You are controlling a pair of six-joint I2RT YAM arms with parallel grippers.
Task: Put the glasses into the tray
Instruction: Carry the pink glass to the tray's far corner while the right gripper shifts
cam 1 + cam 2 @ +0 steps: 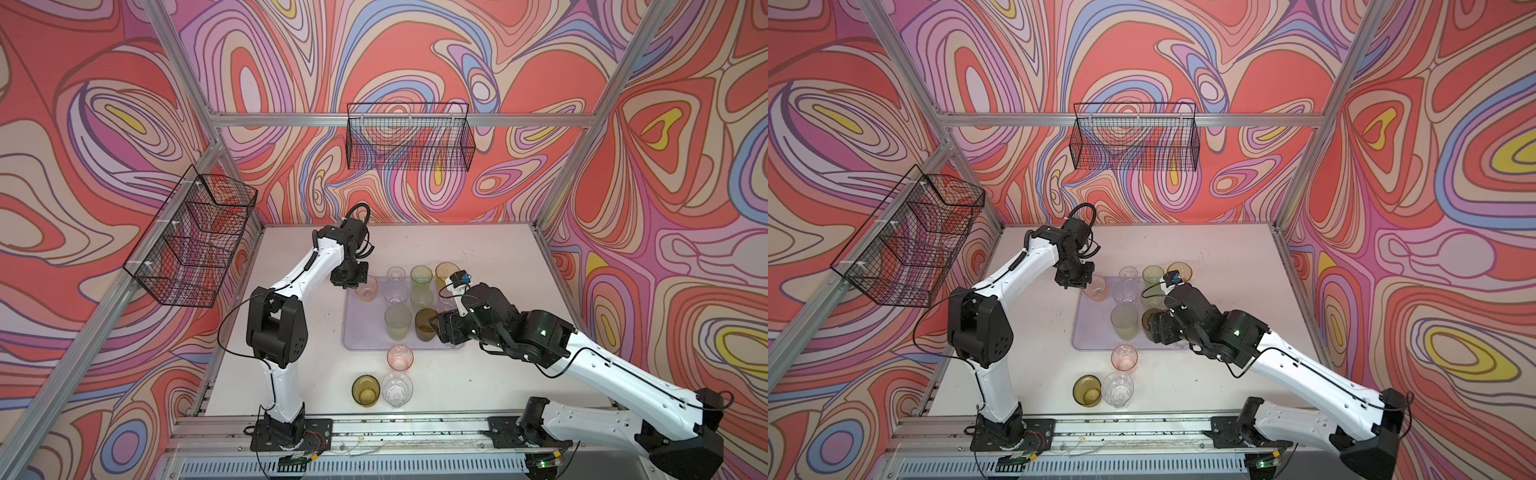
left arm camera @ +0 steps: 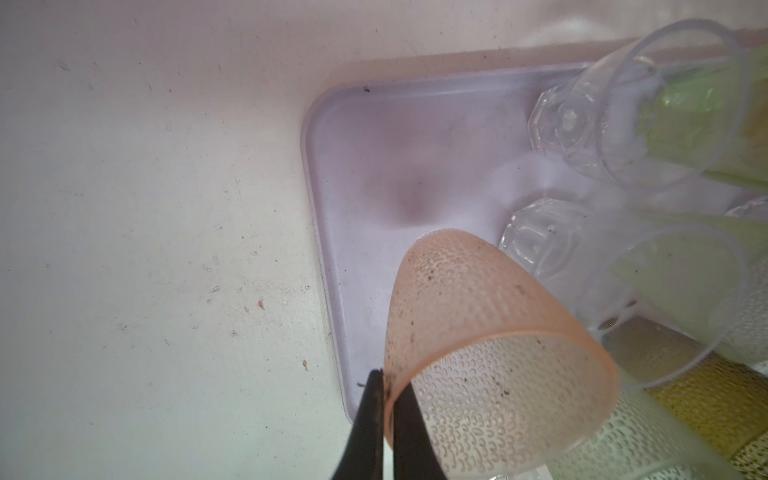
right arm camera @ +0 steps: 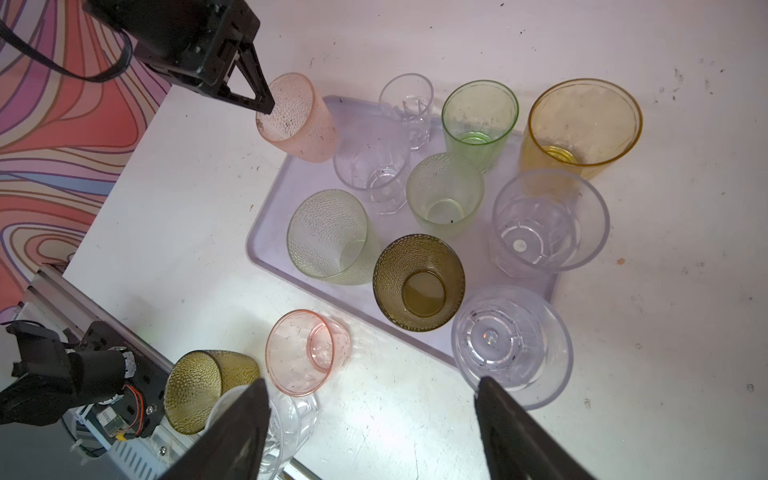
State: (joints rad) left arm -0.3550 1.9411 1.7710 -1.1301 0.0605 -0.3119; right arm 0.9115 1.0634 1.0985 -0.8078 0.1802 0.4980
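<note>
On the white table (image 1: 498, 257) you have the lavender tray (image 1: 360, 332) lying in the middle, and by my reading most of the job is already inside it. Your left gripper (image 3: 266, 107) is pinched narrow on the rim of the pink dotted glass (image 2: 469, 316), one finger inside the wall and one outside. The glass hangs tilted, with its foot over the tray's far left corner. I cannot tell whether the foot rests on the tray floor, so count that one as arriving and not yet released. Your right gripper (image 3: 371, 386) hovers with its jaws spread wide and nothing between them, above the table just off the tray's near edge. Nine standing glasses (image 3: 444, 195) are upright on or at the tray: clear, pale green, dark olive and amber. Check the amber glass (image 3: 584, 120) at the far right corner, because I cannot tell whether its base sits inside the rim. The same goes for the wide clear glass (image 3: 513, 345) at the near right corner, which hides the rim there. Three remain out on the table, near the tray's front edge: the pink faceted glass (image 1: 400, 357) just beside the tray, then the olive glass (image 1: 365, 390) and the clear faceted glass (image 1: 397, 388) side by side in front of it. So you have one set-down to finish and three pickups to go.
</note>
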